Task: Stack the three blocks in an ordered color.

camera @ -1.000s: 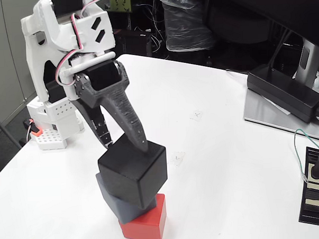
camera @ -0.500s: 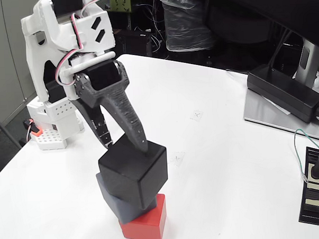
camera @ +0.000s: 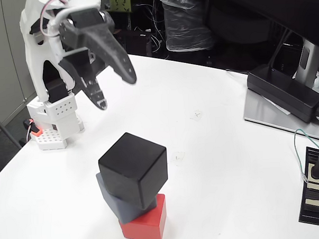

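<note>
Fixed view: white round-edged surface [camera: 246, 163], smooth, matte. Stack near its front edge: black block [camera: 133, 170] on top, blue-grey block [camera: 116, 202] under it, twisted and overhanging red block [camera: 148, 221] at base. All plain matte cubes. Hand [camera: 115, 92] above stack, toward back-left, well apart, fingers spread, gripping nothing. Stack looks complete; retreat likely.
</note>
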